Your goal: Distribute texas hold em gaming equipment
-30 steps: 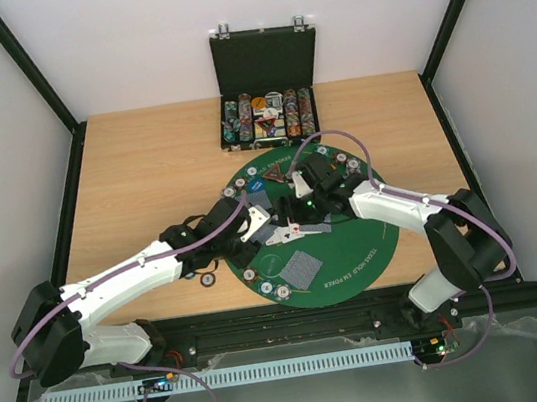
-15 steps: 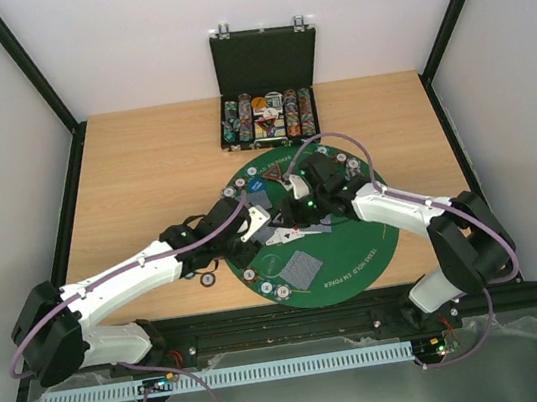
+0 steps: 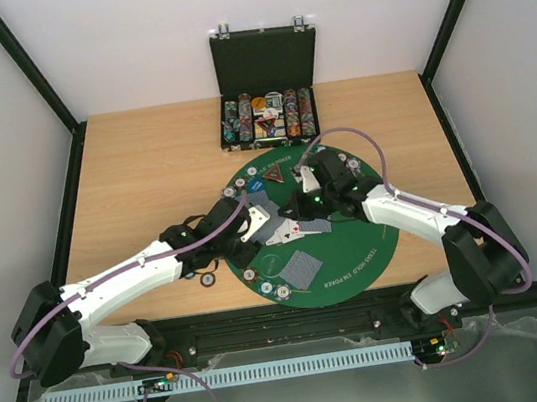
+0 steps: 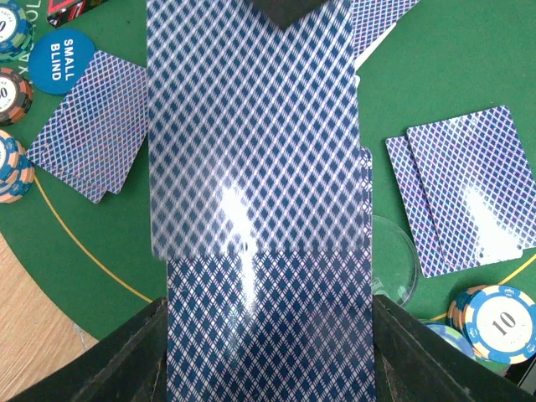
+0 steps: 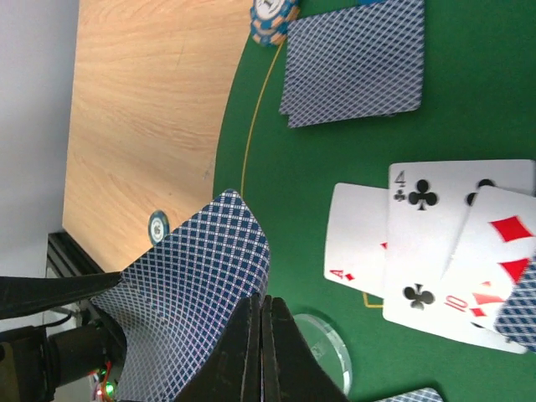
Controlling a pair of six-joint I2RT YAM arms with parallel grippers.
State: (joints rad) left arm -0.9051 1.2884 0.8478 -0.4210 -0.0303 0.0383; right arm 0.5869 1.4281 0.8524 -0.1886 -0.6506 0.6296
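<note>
My left gripper (image 4: 270, 339) is shut on a deck of blue-backed playing cards (image 4: 260, 151) over the round green mat (image 3: 357, 248). The deck's top card (image 5: 193, 293) is slid forward and bowed. My right gripper (image 5: 264, 316) is shut on that card's far edge, and its black tip shows at the top of the left wrist view. In the top view both grippers meet near the mat's middle, left gripper (image 3: 252, 226) and right gripper (image 3: 298, 217). Face-up cards lie beside them: an ace of diamonds (image 5: 356, 243), a four of clubs (image 5: 427, 243) and a ten of diamonds (image 5: 494, 276).
Face-down card pairs (image 4: 465, 201) (image 4: 92, 138) (image 3: 302, 269) lie on the mat, with poker chips (image 4: 494, 322) (image 3: 272, 289), a blue small-blind button (image 4: 67, 56), a clear disc (image 4: 394, 260) and a triangular marker (image 3: 274, 175). Two chips lie on the wood. The open black case (image 3: 268, 115) stands behind.
My right gripper has gone from open to shut on the top card. The left gripper and its deck have stayed put.
</note>
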